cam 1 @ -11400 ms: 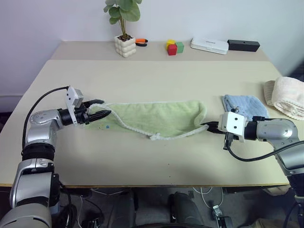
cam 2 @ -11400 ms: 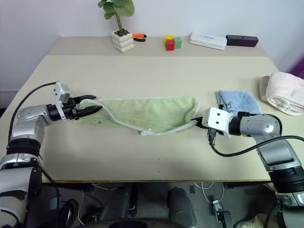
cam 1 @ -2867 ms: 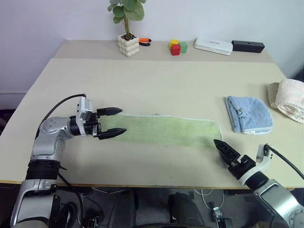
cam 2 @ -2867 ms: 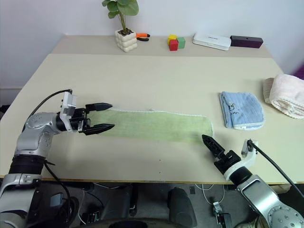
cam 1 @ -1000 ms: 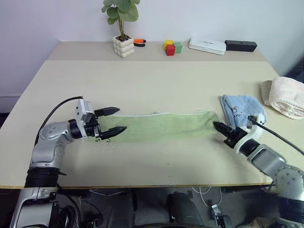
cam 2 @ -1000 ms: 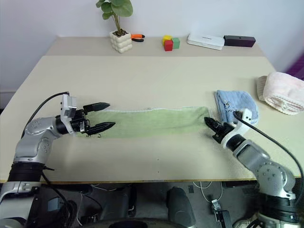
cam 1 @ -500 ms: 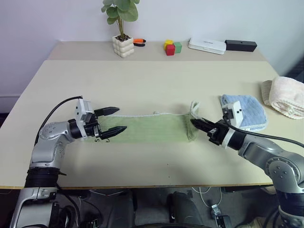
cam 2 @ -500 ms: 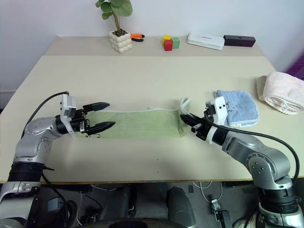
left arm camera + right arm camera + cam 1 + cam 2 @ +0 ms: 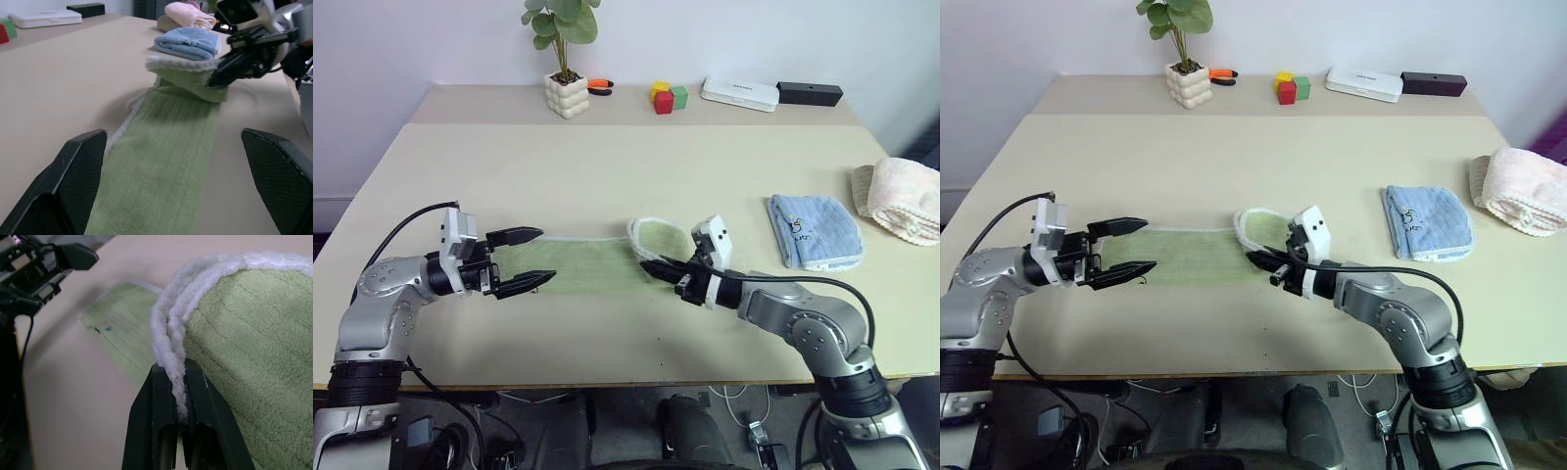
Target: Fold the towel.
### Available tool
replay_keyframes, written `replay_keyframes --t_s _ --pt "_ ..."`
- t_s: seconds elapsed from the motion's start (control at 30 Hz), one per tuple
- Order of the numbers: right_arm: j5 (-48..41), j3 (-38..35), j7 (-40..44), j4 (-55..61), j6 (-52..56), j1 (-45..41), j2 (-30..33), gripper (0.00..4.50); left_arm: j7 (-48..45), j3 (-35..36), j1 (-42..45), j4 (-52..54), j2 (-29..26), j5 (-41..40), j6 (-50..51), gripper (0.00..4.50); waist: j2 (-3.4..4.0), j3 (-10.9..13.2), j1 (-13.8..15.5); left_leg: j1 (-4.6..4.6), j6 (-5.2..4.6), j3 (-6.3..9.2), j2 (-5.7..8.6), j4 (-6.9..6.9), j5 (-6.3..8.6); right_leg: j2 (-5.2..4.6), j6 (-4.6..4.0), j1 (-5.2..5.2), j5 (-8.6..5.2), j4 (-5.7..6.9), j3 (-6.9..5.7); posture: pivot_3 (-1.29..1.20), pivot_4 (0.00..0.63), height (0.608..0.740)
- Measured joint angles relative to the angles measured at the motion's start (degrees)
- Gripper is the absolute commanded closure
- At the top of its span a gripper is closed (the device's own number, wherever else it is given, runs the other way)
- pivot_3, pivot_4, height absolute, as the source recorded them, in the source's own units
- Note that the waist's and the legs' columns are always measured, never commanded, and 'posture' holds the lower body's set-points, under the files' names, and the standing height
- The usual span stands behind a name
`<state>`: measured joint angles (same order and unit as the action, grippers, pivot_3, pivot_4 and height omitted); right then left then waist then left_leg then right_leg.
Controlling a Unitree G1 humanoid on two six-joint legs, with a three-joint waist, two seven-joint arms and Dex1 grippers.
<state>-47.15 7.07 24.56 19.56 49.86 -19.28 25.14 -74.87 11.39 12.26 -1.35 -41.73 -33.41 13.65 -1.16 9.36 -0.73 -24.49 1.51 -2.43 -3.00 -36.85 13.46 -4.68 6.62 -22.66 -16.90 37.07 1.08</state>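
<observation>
1. Towel (image 9: 582, 265): light green strip lying flat along the near middle of the counter (image 9: 626, 166), white stitched edging on its far edge
2. Its right end is lifted off the counter and curled back leftward over the flat part, a raised loop with the white edging uppermost
3. Right gripper (image 9: 658, 268): fingers closed on the towel's white edging at that lifted end; the right wrist view has the edging pinched between the two black fingers (image 9: 159, 431)
4. Left gripper (image 9: 527, 259): fingers spread wide, pointing right, hovering at the towel's left end; one finger over the far edge, one at the near edge, nothing held
5. Small dark mark on the towel near its left end, seen in the right wrist view
6. Light blue towel (image 9: 815, 229) folded, on the counter to the right, well apart from the green one
7. Cream rolled towel (image 9: 901, 199) at the counter's right edge, beyond the blue one
8. Far side of the counter: potted plant (image 9: 566, 78), coloured blocks (image 9: 670, 97), white box (image 9: 740, 94), black box (image 9: 810, 94)
</observation>
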Motion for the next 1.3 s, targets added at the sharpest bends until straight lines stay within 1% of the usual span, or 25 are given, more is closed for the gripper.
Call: replay_keyframes --t_s 0.2,0.37,0.7,0.8,0.9,1.0,1.03,1.07,1.13,1.17,1.3 --pt "4.3 3.2 1.9 -4.6 -0.3 -1.0 -3.6 4.47 1.5 1.8 -1.0 1.9 -0.6 -0.9 0.6 0.0 0.0 0.0 0.1 0.0 0.0 -0.03 0.02 -0.01 0.0 -0.02 0.0 0.01 0.0 0.01 0.01 0.0 0.15 0.74" --pt "6.9 3.7 2.7 -7.6 -0.9 -1.0 -6.5 4.47 3.0 3.0 -2.9 2.8 -0.6 -1.1 0.8 0.0 0.0 0.0 -0.2 0.0 0.0 -0.05 0.0 0.04 0.0 0.0 0.02 -0.05 0.01 0.02 0.01 0.0 0.15 0.74" --pt "14.3 8.1 5.0 -8.5 -3.6 -1.0 -7.8 4.47 4.9 3.1 -3.5 3.7 -0.3 -1.1 0.9 0.0 0.0 0.0 -0.1 0.0 0.0 -0.06 0.0 0.05 0.0 0.01 0.01 -0.06 0.0 0.03 0.01 0.0 0.15 0.74" --pt "15.0 7.0 4.4 -9.7 -4.1 -1.1 -10.0 4.47 5.1 3.1 -3.4 3.7 0.0 -1.1 0.9 0.0 0.0 0.0 -0.1 0.0 0.0 -0.06 0.0 0.05 0.0 0.01 0.04 -0.06 0.02 0.03 0.01 0.0 0.15 0.74" --pt "14.6 5.7 4.2 -10.1 -3.6 -1.1 -12.1 3.52 5.2 3.0 -3.1 3.7 0.3 -1.1 0.9 0.0 0.0 0.0 -0.1 0.0 0.0 -0.07 0.0 0.05 0.0 0.01 0.11 -0.06 0.06 0.03 0.01 0.0 0.15 0.74" --pt "13.2 4.5 4.1 -10.1 -1.8 -1.4 -13.9 2.06 5.3 2.8 -2.8 3.7 0.7 -1.1 0.9 0.0 0.0 0.0 -0.1 0.0 0.01 -0.07 0.0 0.05 0.0 0.01 0.11 -0.06 0.06 0.04 0.01 0.0 0.15 0.74" --pt "13.2 4.6 4.1 -10.0 -1.6 -1.5 -14.0 1.67 5.3 2.8 -2.7 3.7 0.8 -1.0 0.9 0.0 0.0 0.0 -0.1 0.0 0.01 -0.07 0.0 0.05 0.0 0.0 0.11 -0.06 0.06 0.03 0.01 0.0 0.15 0.74" --pt "13.4 4.9 4.1 -10.0 -1.6 -1.4 -13.9 1.11 5.3 2.8 -2.6 3.7 0.8 -1.0 0.9 0.0 0.01 0.0 -0.1 0.0 0.01 -0.07 0.0 0.05 0.0 0.0 0.1 -0.06 0.05 0.03 0.01 0.0 0.15 0.74" --pt "14.1 5.1 4.1 -9.8 -1.7 -1.4 -13.7 0.15 5.3 2.8 -2.4 3.6 0.8 -1.0 0.9 0.0 0.01 0.0 -0.1 0.0 0.01 -0.07 0.0 0.05 0.0 0.0 0.08 -0.06 0.04 0.03 0.01 0.0 0.15 0.74" --pt "14.4 5.2 4.4 -9.4 -1.8 -1.4 -13.4 0.03 5.3 2.8 -2.4 3.6 0.9 -1.0 0.9 0.0 0.01 0.0 -0.1 0.0 0.01 -0.07 0.0 0.05 0.0 0.0 0.07 -0.07 0.04 0.03 0.01 0.0 0.15 0.74" --pt "14.5 5.3 7.3 -6.9 -2.1 -1.4 -10.1 0.03 5.3 2.3 -2.3 3.5 1.5 -1.0 0.8 0.0 0.01 0.0 0.0 0.0 0.01 -0.07 0.0 0.05 0.0 -0.01 0.04 -0.06 0.02 0.03 0.01 0.0 0.15 0.74"
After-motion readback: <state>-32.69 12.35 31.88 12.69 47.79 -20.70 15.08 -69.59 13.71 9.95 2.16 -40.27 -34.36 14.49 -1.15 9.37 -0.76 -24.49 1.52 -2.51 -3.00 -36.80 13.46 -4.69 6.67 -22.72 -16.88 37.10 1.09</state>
